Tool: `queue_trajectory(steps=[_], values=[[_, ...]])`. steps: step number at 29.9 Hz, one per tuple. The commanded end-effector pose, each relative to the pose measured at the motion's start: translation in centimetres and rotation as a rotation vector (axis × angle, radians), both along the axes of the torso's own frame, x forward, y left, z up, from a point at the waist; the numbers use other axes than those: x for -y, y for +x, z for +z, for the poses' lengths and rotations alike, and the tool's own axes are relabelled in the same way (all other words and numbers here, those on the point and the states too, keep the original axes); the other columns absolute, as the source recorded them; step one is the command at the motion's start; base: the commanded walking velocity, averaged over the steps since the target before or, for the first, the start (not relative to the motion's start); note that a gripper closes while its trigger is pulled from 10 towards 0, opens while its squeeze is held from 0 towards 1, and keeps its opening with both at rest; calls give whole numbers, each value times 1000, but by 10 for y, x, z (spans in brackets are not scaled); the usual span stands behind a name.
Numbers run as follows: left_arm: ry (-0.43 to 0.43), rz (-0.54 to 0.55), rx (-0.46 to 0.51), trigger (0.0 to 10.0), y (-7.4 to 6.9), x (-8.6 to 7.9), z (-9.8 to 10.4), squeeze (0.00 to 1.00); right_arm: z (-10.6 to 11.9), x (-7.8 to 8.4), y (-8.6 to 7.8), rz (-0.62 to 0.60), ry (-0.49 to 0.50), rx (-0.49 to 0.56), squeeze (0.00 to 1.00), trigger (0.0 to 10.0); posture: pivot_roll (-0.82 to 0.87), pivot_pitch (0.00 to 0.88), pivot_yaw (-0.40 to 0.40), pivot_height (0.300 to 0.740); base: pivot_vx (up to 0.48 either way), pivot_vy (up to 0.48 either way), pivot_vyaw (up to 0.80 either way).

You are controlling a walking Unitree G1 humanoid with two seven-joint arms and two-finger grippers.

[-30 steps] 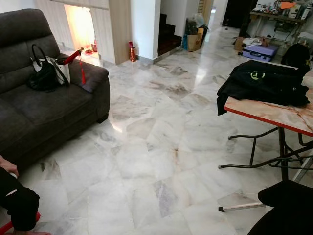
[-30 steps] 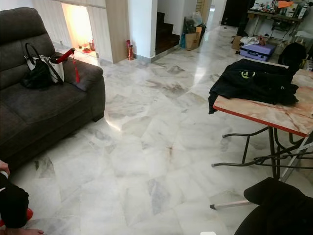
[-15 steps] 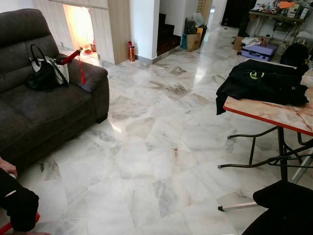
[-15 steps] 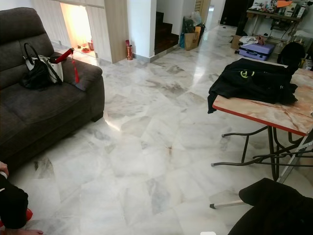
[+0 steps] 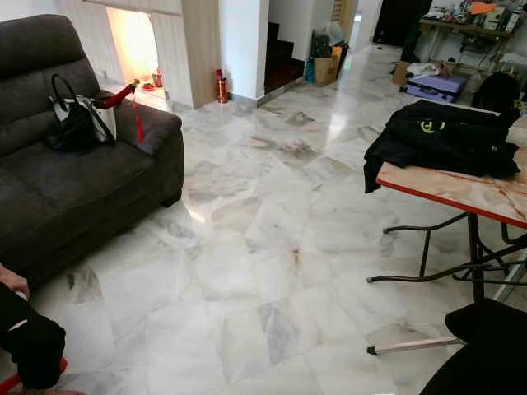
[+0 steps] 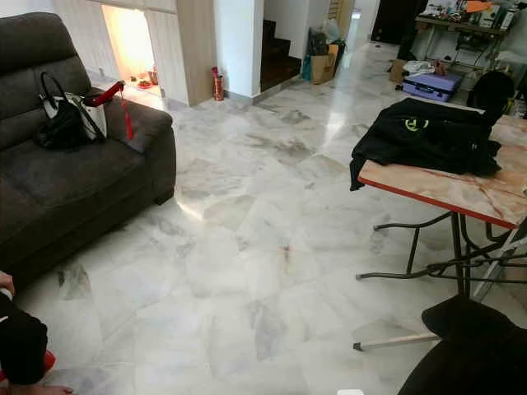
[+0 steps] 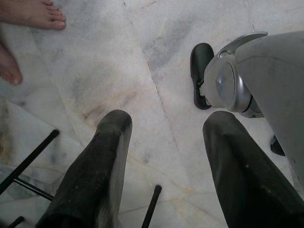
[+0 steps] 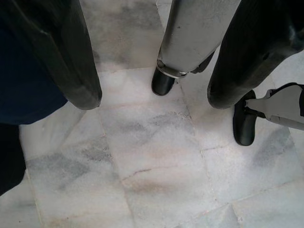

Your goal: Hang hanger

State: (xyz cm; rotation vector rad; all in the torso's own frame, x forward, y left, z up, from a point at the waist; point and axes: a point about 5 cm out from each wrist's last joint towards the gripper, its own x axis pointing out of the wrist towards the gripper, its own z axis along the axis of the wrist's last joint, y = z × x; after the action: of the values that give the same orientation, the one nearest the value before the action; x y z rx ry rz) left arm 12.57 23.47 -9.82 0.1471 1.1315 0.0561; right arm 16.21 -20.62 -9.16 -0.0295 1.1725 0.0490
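Observation:
No hanger can be made out. A black jacket (image 5: pixel 445 136) with a green logo lies on the corner of a red-edged folding table (image 5: pixel 461 196) at the right. A dark cloth mass (image 5: pixel 487 346) sits at the lower right edge of the eye views; dark fabric (image 8: pixel 23 80) also shows beside one finger in the right wrist view. My left gripper (image 7: pixel 168 121) hangs open over the marble floor with nothing between its fingers. My right gripper (image 8: pixel 154 100) is likewise open and pointing down at the floor, above my own black feet (image 8: pixel 162 83).
A dark grey sofa (image 5: pixel 74 189) with a black handbag (image 5: pixel 78 119) stands at the left. A person's knee (image 5: pixel 29 346) shows at the bottom left, their bare feet (image 7: pixel 35 12) near my left arm. Thin black metal legs (image 7: pixel 28 159) are close by. Marble floor (image 5: pixel 263 247) spreads ahead.
The dark cloth mass at the lower right has shifted slightly to the right. The rest of the room looks the same.

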Motion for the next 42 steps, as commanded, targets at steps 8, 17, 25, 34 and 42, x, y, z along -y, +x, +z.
queue_trajectory(steps=[8,17,25,34,42], values=[[-13,28,-2,10000,-3,-1,-1,0,2,-1,4,-10,24,35,0,10000,121,0,-37,740,282,0,0],[-12,29,-1,10000,-3,-1,-1,0,2,-2,4,-16,36,39,0,10000,121,0,-38,740,320,0,780],[-12,29,-1,10000,-3,-1,-1,0,2,-2,4,-16,36,39,0,10000,121,0,-38,740,326,0,800],[-12,29,-1,10000,-3,-1,-1,0,2,-2,4,-16,36,39,0,10000,121,0,-38,740,326,0,800],[-12,29,-1,10000,-3,-1,-1,0,2,-2,4,-16,36,39,0,10000,121,0,-38,740,326,0,800]])
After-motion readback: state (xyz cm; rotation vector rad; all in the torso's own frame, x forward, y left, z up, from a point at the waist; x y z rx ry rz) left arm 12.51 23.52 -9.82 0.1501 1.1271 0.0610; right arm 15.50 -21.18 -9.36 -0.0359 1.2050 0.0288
